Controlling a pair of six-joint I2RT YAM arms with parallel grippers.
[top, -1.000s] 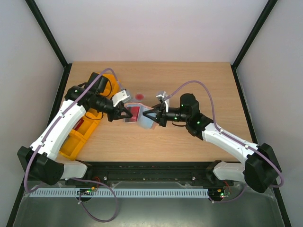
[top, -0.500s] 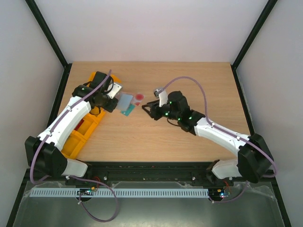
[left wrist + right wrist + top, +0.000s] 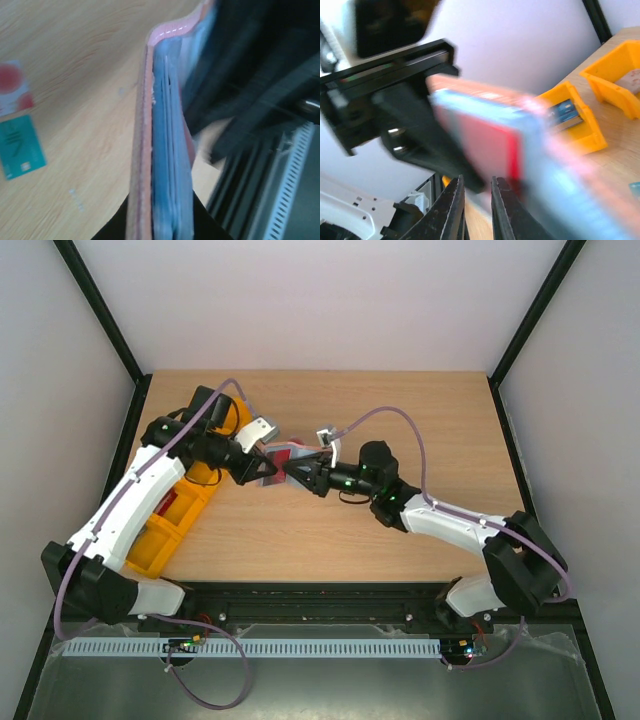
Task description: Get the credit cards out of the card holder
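Swung back together since half a second ago: left gripper away from the orange bins, right gripper pushed leftward, now tip to tip left of centre in the top view.

Card holder clamped in the left jaws, up off the worktop. Seen edge-on in the left wrist view, long axis running bottom to top of that frame, grey-blue pockets on the right side, reddish skin on the left. From the right jaws: dead ahead, just past the tips, so right arm the free one and basically on it already.

Right jaws only a sliver apart. Too blurry to say whether nipping the holder's edge or just beside it.

Two credit cards flat on the worktop at the left edge of the left wrist view: teal-green card lower, white-pink card with the red mark right above, touching or nearly so. A red card still remains in the holder; more to take out.

Bins: something red in one compartment in the top view, something blue in another from the right wrist view.
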